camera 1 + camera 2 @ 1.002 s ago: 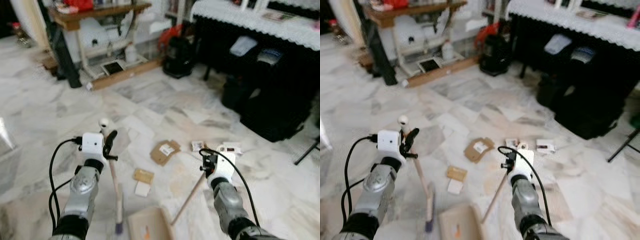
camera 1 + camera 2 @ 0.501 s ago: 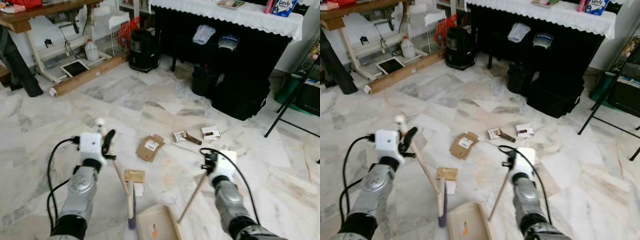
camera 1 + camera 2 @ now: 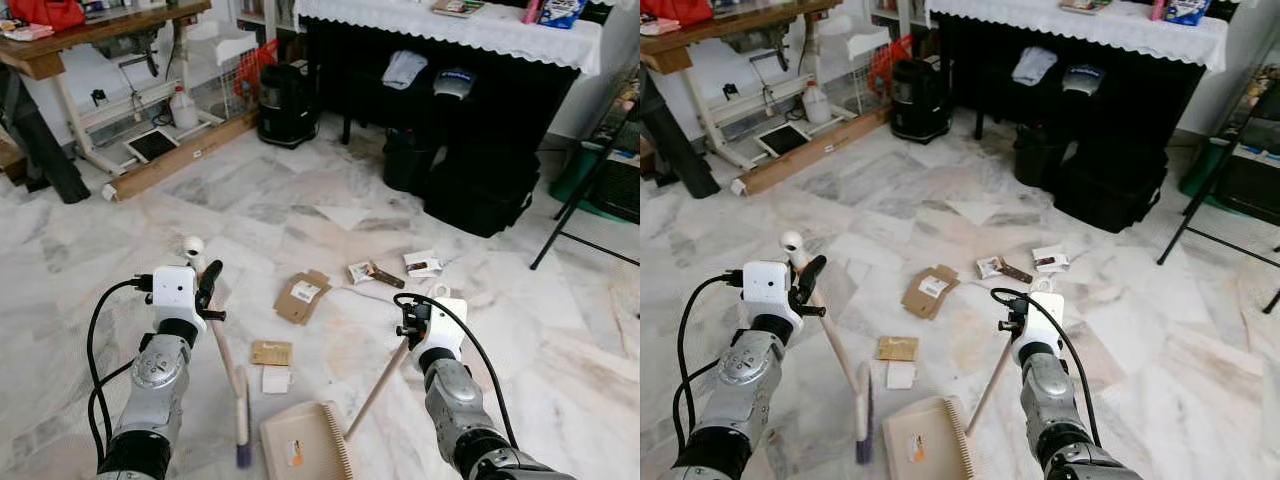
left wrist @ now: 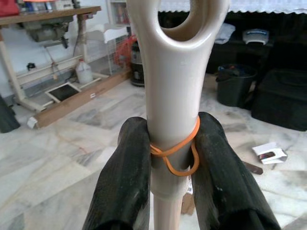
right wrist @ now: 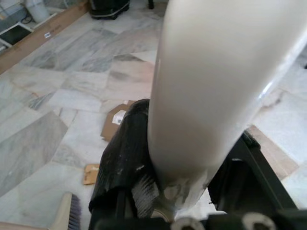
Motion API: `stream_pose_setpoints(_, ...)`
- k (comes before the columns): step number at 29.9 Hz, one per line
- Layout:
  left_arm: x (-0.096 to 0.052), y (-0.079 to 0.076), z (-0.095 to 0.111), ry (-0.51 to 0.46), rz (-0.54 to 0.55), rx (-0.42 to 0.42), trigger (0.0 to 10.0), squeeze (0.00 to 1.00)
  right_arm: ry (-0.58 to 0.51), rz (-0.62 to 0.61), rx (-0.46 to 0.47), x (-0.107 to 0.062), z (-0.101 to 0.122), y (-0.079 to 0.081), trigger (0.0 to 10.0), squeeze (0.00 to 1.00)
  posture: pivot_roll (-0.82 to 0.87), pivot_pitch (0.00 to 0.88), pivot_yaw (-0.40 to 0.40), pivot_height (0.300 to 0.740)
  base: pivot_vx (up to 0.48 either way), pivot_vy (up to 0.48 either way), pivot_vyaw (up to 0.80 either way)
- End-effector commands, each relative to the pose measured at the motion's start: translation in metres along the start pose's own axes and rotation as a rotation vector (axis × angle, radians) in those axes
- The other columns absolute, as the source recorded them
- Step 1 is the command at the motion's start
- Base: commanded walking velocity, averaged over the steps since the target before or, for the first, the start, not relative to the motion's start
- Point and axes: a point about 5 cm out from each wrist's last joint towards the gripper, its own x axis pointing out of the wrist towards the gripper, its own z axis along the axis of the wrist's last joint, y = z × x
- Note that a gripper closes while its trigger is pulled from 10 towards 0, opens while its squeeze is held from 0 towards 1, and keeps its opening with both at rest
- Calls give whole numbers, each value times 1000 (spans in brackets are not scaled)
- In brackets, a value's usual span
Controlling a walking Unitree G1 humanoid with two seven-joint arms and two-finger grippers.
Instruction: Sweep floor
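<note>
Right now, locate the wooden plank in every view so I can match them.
Left eye: plank lies on the floor, upper left.
Right eye: same place, upper left.
Left wrist: on the floor beyond the broom handle, at.
Right wrist: far off, past the cardboard, at.
Shared landmark: the dark tray just behind the plank.

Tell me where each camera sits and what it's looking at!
Left eye view: on the head, looking down at the marble floor; both arms show, left tool holding the broom.
Right eye view: beside it, the same scene; right tool holding the dustpan.
Left wrist view: on the left wrist, looking along fingers clamping the broom handle.
Right wrist view: on the right wrist, looking along the dustpan handle.
Shared: the cardboard scrap shows in both eye views.
</note>
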Motion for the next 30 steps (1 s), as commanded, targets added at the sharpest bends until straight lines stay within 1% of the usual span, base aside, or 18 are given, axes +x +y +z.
stream_pose_setpoints(1, 4, 1, 10, -51, -3, 17, 10000, 0, -63, -3, 4, 3, 12, 2, 10000, 0, 83, 0, -7, 740, 300, 0, 0)
stream_pose_setpoints(4, 4, 1, 11, -53, 2, 17, 10000, 0, -106, -31, -12, 4, 18, -1, 10000, 0, 83, 0, -7, 740, 304, 0, 0)
stream_pose_setpoints(6, 4, 1, 11, -54, 4, 18, 10000, 0, -166, -45, -60, 6, 29, -2, 10000, 0, 83, 0, -7, 740, 302, 0, 0)
stream_pose_setpoints(7, 4, 1, 11, -55, 5, 18, 10000, 0, -182, -50, -69, 6, 32, -2, 10000, 0, 83, 0, -7, 740, 304, 0, 0)
stream_pose_setpoints(11, 4, 1, 11, -59, 7, 17, 10000, 0, -226, -59, -81, 8, 42, -2, 10000, 0, 83, 0, -6, 740, 302, 0, 0)
stream_pose_setpoints(20, 4, 1, 11, -61, 8, 17, 10000, 0, -229, -52, -87, 8, 42, 0, 10000, 0, 84, 0, -7, 740, 300, 0, 0)
stream_pose_setpoints(22, 3, 4, 11, -71, 23, 21, 10000, 0, -217, -55, -108, 6, 37, 1, 10000, 0, 88, 0, -10, 740, 0, 0, 0)
stream_pose_setpoints(30, 2, 5, 12, -74, 36, 26, 10000, 0, -216, -69, -117, 6, 36, 0, 10000, 0, 86, 0, -12, 740, 0, 0, 0)
